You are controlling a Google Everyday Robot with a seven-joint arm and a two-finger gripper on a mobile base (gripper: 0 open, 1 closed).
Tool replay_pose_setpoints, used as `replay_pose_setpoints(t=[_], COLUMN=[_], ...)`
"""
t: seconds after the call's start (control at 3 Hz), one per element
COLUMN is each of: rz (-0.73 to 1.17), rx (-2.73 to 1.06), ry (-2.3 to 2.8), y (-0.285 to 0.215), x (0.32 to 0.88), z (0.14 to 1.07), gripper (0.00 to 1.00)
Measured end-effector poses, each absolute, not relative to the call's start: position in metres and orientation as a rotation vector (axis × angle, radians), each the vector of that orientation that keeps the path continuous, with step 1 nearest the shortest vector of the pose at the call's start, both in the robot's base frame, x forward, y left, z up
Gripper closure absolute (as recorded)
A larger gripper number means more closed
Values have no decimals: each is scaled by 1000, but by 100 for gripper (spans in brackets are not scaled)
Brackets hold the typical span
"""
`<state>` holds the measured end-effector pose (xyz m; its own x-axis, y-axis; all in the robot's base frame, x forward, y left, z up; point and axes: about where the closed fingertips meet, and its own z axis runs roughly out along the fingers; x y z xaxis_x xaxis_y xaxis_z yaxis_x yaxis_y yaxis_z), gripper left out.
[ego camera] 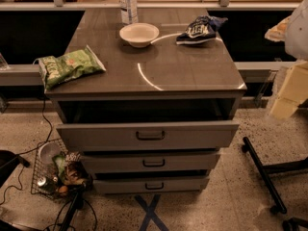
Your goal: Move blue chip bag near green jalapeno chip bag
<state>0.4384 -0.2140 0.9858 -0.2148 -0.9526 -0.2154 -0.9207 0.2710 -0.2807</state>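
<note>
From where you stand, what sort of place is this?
Likely a lab or office: drawer cabinet with blue chip bag and green jalapeno chip bag, wire basket on floor. The pincer hangs at the right edge.

Blue chip bag point(198, 31) back-right, green jalapeno chip bag point(71, 66) front-left (gripper point(288, 94) at right edge)

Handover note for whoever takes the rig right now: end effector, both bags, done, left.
End effector: at the right edge of the view, off the cabinet's right side, touching neither bag.
Blue chip bag: back right of the cabinet top, just right of the white bowl.
Green jalapeno chip bag: front left corner of the top.
Done: nothing yet; the bags lie at opposite corners.
Left: grasp the blue bag, carry it past the bowl, and set it down beside the green one.
</note>
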Motion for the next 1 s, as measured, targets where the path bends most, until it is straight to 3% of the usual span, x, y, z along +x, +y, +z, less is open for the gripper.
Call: replay_pose_setpoints(t=[0.67,1.0], rz=[-148,-97], rx=[-1641,-1371], ry=[2217,2252], y=[-217,-235], x=[443,477], z=[987,963], gripper=[0,0])
